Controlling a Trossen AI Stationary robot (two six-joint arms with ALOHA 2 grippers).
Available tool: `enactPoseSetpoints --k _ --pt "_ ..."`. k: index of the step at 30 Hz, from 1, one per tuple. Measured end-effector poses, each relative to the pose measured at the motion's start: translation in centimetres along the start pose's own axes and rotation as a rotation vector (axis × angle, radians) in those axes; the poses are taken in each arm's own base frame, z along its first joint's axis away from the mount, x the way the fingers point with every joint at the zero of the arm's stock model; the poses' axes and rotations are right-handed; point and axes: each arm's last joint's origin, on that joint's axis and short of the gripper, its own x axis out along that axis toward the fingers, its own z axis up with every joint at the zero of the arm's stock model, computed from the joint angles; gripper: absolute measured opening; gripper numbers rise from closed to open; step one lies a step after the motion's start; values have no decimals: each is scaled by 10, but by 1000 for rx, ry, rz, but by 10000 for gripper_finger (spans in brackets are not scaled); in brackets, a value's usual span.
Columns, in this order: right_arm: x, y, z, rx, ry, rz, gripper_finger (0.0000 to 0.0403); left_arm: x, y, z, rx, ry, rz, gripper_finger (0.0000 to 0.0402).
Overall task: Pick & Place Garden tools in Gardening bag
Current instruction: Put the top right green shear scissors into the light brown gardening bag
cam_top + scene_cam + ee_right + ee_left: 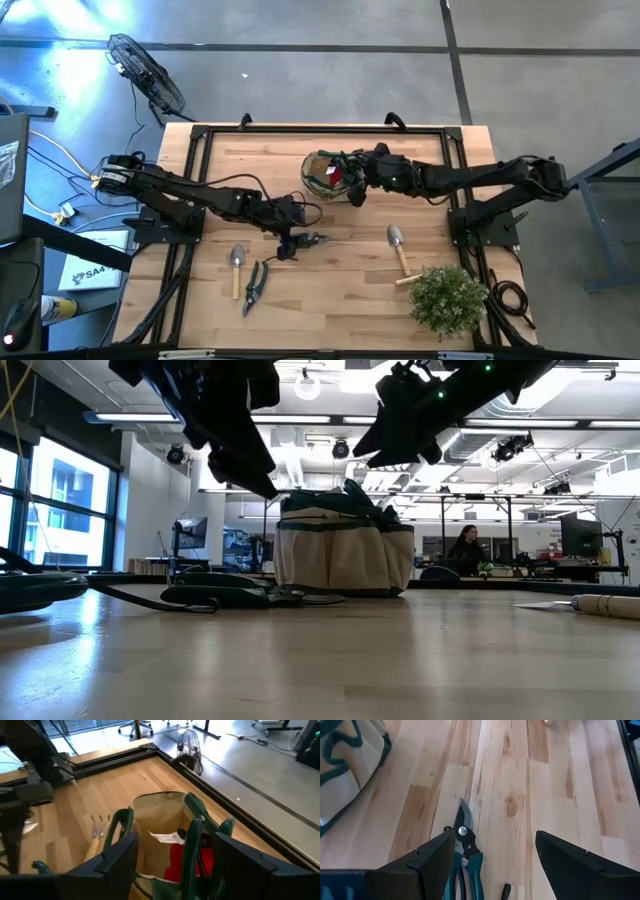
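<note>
Bench [330, 300] with bag [322, 172] near its far edge

Right gripper [172, 855], jaws apart, hangs over the bag (red glove [181, 861] inside); left gripper [492, 855], open wide, sits over shears [465, 855] mid-bench; trowels [398, 245] lie nearer the front edge.

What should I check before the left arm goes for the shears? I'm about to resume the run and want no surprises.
1. Left gripper open: ok, jaws spread wide.
2. Pruning shears between its fingers: not ok, they lie under one finger, off-centre.
3. Right gripper empty: ok, open above the gardening bag, nothing held.
4. Red glove in the bag: ok.
5. Bag mouth free for a drop: not ok, the right gripper hangs over it.
6. Shears lying flat on the table: ok.
</note>
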Motion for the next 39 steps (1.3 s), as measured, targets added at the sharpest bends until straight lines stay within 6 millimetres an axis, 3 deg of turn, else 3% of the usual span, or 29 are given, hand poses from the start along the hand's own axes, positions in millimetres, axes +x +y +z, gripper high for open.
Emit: enactPoseSetpoints --k 7,15,26,39 --pt "3 0 -2 -6 4 -12 243 2 1 -3 -7 2 7 271" --pt "23 4 -17 -76 42 -49 243 1 1 -2 -7 -16 2 271" --pt "26 1 -19 -164 24 -188 243 1 1 -2 -6 -15 2 271" --pt "39 6 -31 -195 54 -151 243 2 1 -2 -3 -7 4 271"
